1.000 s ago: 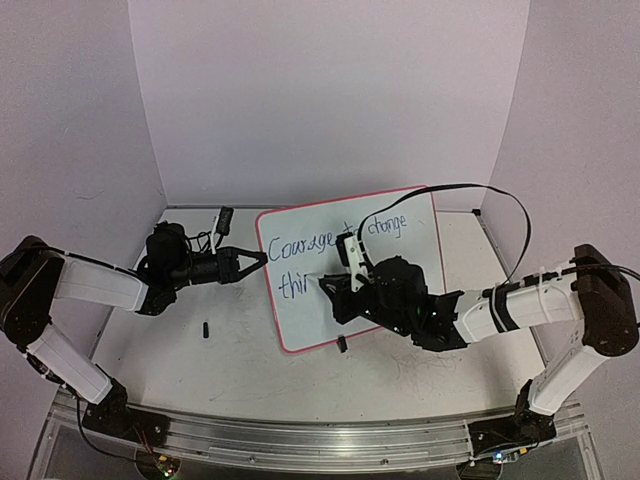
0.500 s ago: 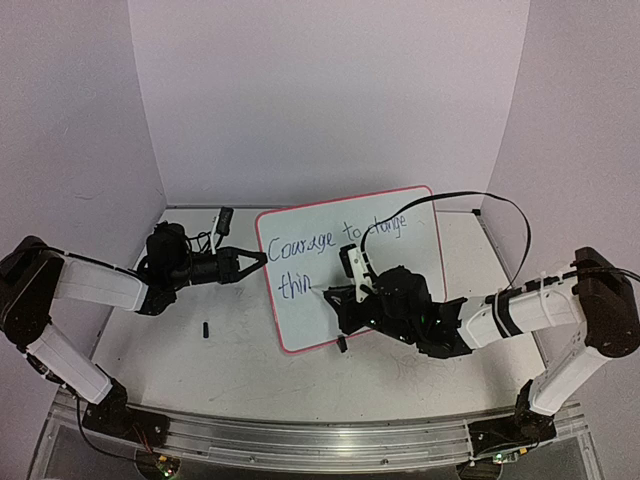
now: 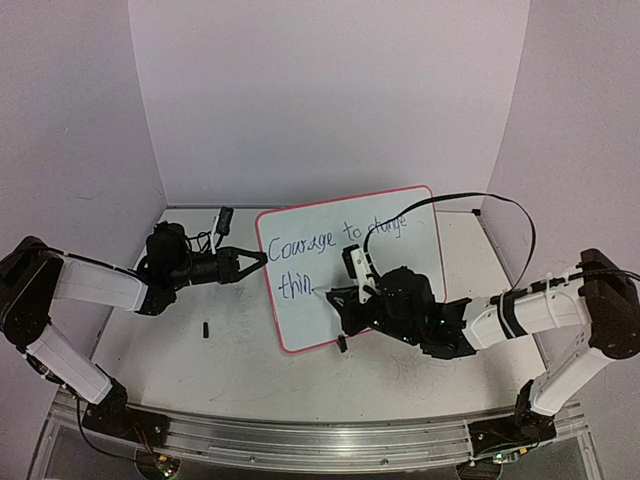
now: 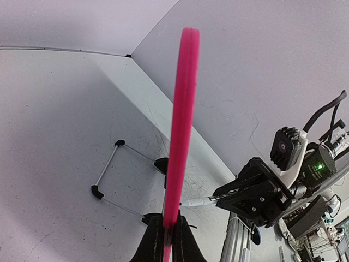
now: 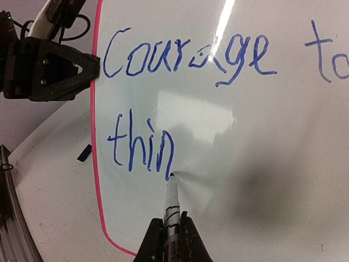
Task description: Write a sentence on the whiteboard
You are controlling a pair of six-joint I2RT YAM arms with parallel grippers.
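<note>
— Where is the whiteboard [image 3: 305, 325]?
— In the top view it sits at the centre of the frame, on the tabletop [image 3: 230, 360] between the two arms. In the left wrist view it is edge-on, with only the pink rim showing.
— And the left gripper [image 3: 262, 258]?
— It is pinched on the board's left edge. Its fingers [image 4: 155, 240] at the bottom of the wrist view press on the rim from both sides.
— What does the sentence [image 3: 305, 246] read?
— The upper line reads "Courage to change". Below it, at the left, is "thin".
— The right gripper [image 5: 170, 232]?
— Its fingers are clamped on a marker [image 5: 171, 204] at the bottom centre of its wrist view. The tip touches the board just below and right of the "n".
— Anything else?
— A small dark piece [image 3: 205, 329] lies on the tabletop, left of the board.
</note>
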